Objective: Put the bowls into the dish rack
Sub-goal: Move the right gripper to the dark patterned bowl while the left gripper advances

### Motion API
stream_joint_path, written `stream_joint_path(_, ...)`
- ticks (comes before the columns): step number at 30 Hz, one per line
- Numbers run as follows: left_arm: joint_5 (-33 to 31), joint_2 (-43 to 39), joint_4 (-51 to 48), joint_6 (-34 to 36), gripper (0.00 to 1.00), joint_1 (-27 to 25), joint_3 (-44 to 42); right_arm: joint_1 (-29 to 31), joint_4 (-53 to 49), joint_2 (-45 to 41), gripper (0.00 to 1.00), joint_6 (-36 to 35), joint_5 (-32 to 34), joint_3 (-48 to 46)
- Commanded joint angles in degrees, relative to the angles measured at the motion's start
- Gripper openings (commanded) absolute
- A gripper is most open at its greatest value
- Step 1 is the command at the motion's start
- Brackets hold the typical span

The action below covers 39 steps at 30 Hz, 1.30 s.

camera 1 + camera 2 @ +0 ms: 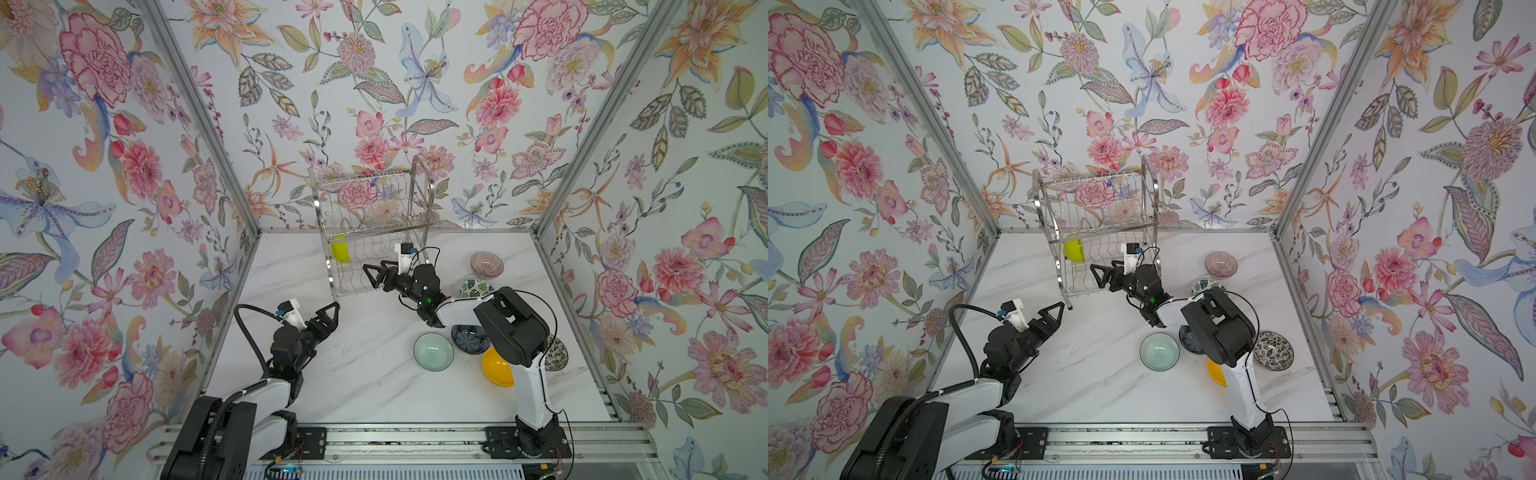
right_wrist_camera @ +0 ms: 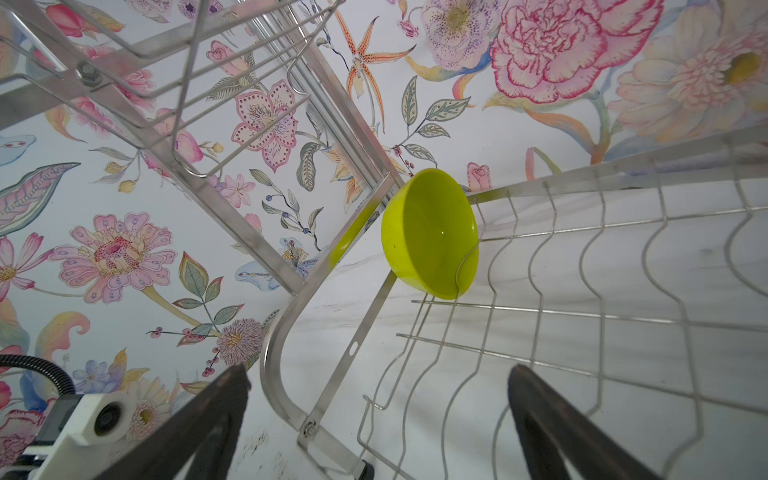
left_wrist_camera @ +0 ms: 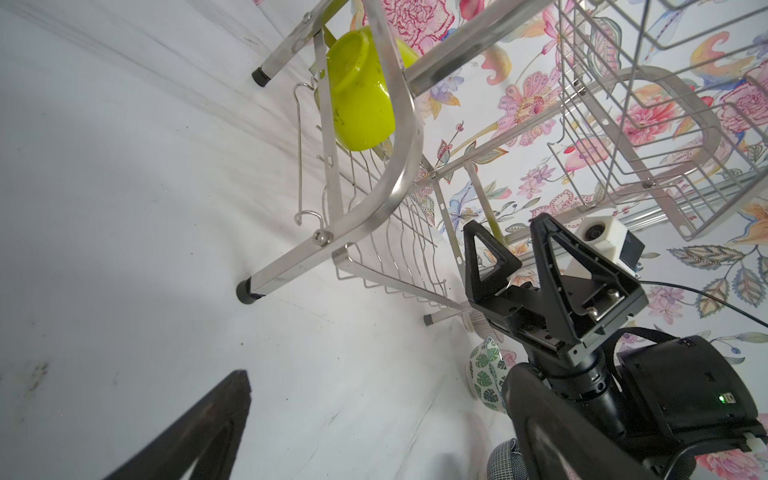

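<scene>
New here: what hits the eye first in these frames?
Loud floral wallpaper covers all three walls. One lime bowl stands on edge in the rack's lower tier, alone. The right claw hangs open and empty at that tier's opposite end.

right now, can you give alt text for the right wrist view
A lime green bowl stands on edge in the lower wire tier of the dish rack. The right gripper is open and empty in the foreground, floral wallpaper behind.
</scene>
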Motion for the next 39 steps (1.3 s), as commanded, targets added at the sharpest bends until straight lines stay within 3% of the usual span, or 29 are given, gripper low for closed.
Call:
stream_joint_path(1,-3.1,-3.2,-1.0,3.2,0.99,-1.8,-1.3,0.6,-1.0,-5.4,0.98,-1.7,4.4,-3.7)
stream_joint_path(6,-7.3,-9.5,-8.2,8.3,0.99,-7.0,0.6,0.8,-7.0,-13.1,0.99,-2.0,9.8,-10.8)
stream_joint_path(9,-12.0,-11.8,-15.6,13.2,0.99,-12.8,4.6,0.8,-17.9,-18.8,0.98,-3.6,14.2,-12.5)
stream_joint_path(13,-14.6,-8.8,-18.7,16.4,0.99,-19.9,10.1,0.5,-36.7,-26.8,0.98,-5.3,21.5,-13.2)
stream_joint_path(18,-18.2,-1.7,-21.0,22.0,0.99,-29.0,18.7,-2.3,-59.0,-36.4,0.99,-2.4,30.4,-14.3)
stream_joint_path(22,-18.0,6.2,-20.3,23.8,0.99,-33.7,25.9,-7.4,-69.2,-44.5,0.98,1.5,28.8,-18.3)
stream_joint_path(28,-15.6,16.3,-17.0,23.9,0.99,-37.1,33.4,-17.1,-74.3,-56.3,0.98,2.2,25.6,-27.0)
stream_joint_path(31,-14.7,19.3,-16.6,23.4,0.99,-38.0,35.5,-22.3,-75.5,-56.9,0.98,1.7,19.9,-29.1)
stream_joint_path(34,-15.1,20.5,-16.3,23.8,0.99,-39.1,36.6,-23.7,-76.3,-56.2,0.96,0.7,18.1,-30.3)
stream_joint_path(39,-14.8,22.8,-14.5,23.0,0.99,-40.3,37.1,-25.8,-74.3,-54.9,0.80,0.3,12.7,-33.1)
